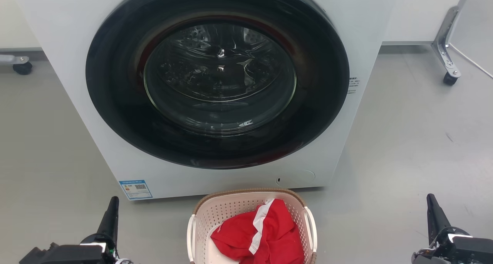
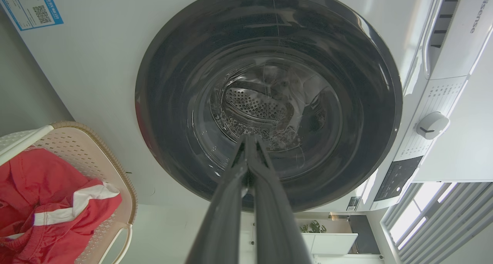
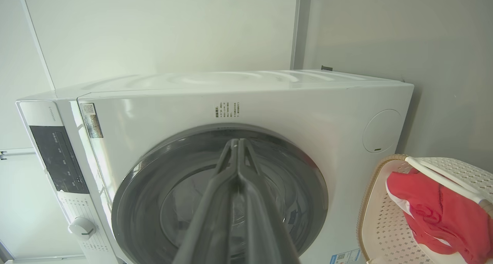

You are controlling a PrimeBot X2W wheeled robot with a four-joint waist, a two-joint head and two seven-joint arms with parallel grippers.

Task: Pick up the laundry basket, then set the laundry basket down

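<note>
Laundry basket (image 1: 225, 214) stands on the grey floor (image 1: 404, 148), just in front of the white front-loading washing machine (image 1: 69, 44). It is low in the middle of the head view, between the two grippers and apart from both. At the lower left, the left gripper (image 1: 114, 200) points up, its jaws pressed together on nothing. A red garment (image 1: 269, 237) with a white stripe lies crumpled inside the basket. At the lower right, the right gripper (image 1: 431, 197) also points up, its jaws likewise pressed together and empty.
</note>
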